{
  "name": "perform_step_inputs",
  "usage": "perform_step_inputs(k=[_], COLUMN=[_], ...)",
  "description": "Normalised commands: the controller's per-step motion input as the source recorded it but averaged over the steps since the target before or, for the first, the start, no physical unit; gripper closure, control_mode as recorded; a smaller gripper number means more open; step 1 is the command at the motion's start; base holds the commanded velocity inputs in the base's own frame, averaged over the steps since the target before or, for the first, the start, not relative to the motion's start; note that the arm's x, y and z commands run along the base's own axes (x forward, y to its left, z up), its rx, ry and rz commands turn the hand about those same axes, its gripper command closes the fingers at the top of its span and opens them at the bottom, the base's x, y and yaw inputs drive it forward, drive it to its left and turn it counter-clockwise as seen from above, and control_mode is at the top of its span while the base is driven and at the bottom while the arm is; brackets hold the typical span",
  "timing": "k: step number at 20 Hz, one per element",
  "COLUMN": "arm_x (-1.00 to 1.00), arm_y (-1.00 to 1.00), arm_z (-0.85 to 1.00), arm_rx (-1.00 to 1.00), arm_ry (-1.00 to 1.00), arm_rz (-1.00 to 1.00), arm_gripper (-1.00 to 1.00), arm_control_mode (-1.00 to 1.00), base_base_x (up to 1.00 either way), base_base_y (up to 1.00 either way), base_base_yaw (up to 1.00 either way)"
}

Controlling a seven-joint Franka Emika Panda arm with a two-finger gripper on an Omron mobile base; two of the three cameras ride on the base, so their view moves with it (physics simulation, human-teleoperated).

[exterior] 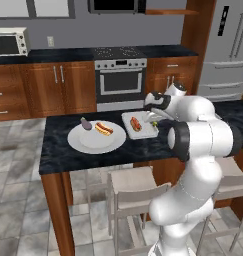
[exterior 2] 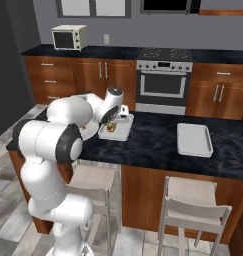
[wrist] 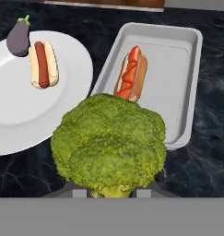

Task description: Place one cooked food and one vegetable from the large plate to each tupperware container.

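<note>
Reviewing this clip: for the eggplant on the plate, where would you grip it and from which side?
Grip the eggplant across its fat purple body, coming straight down from above. It lies flat near the plate's rim with its green stem pointing outward, and a hot dog lies close beside it, so close the fingers across the body's width, one finger going between the two.

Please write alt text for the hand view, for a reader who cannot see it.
A large green broccoli, held by the gripper, fills the foreground above a dark counter. Behind it, a tray holds one hot dog; the round plate holds another hot dog and an eggplant.
</note>
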Motion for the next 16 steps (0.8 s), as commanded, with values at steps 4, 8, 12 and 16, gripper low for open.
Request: perform_step_inputs(k=[4, 8, 12, 16], arm_x=[0.8, 0.63, 0.35, 0.21], arm_y=[-0.08, -0.04, 0.0, 0.0], arm_z=[-0.34, -0.46, -0.52, -0.43], arm_rx=[0.0, -0.01, -0.02, -0.03], arm_ry=[0.04, 0.03, 0.02, 0.0], arm_rz=[0.0, 0.0, 0.0, 0.0], arm_gripper=[1.0, 1.0, 1.0, 1.0], arm_control_mode=[-1.0, -1.0, -1.0, -1.0], base_base_x=[0.0, 0.0, 0.0, 0.0], base_base_y=[0.0, 0.0, 0.0, 0.0], base_base_yaw=[0.0, 0.0, 0.0, 0.0])
